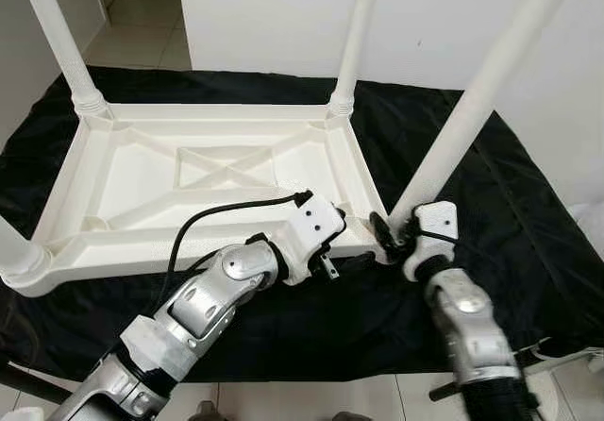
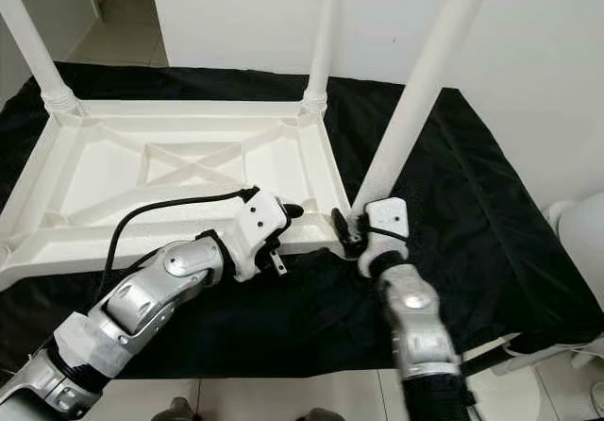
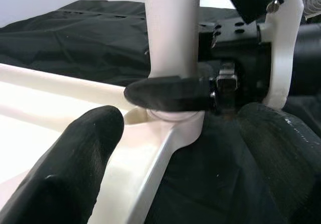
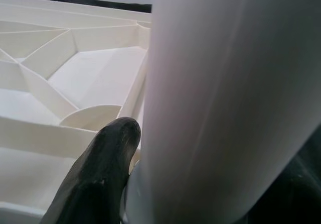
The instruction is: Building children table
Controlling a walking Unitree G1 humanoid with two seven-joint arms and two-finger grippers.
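The white plastic children's table (image 1: 189, 180) lies upside down on a black cloth, its legs pointing up. My right gripper (image 1: 390, 235) is shut on the base of the near-right leg (image 1: 462, 128), where the leg meets the corner socket. One of its black fingers (image 3: 170, 93) wraps across the front of that leg (image 4: 220, 98) just above the socket. My left gripper (image 1: 330, 242) sits at the table's near rim, a short way left of that same corner, touching the frame (image 3: 160, 148). Both far legs (image 1: 354, 43) stand upright in their corners.
The black cloth (image 1: 528, 213) covers the raised work surface under and around the table. A white wall rises close behind. The near-left leg (image 1: 14, 251) stands at the picture's left edge. White objects (image 2: 580, 227) sit on the floor at the right, beyond the cloth.
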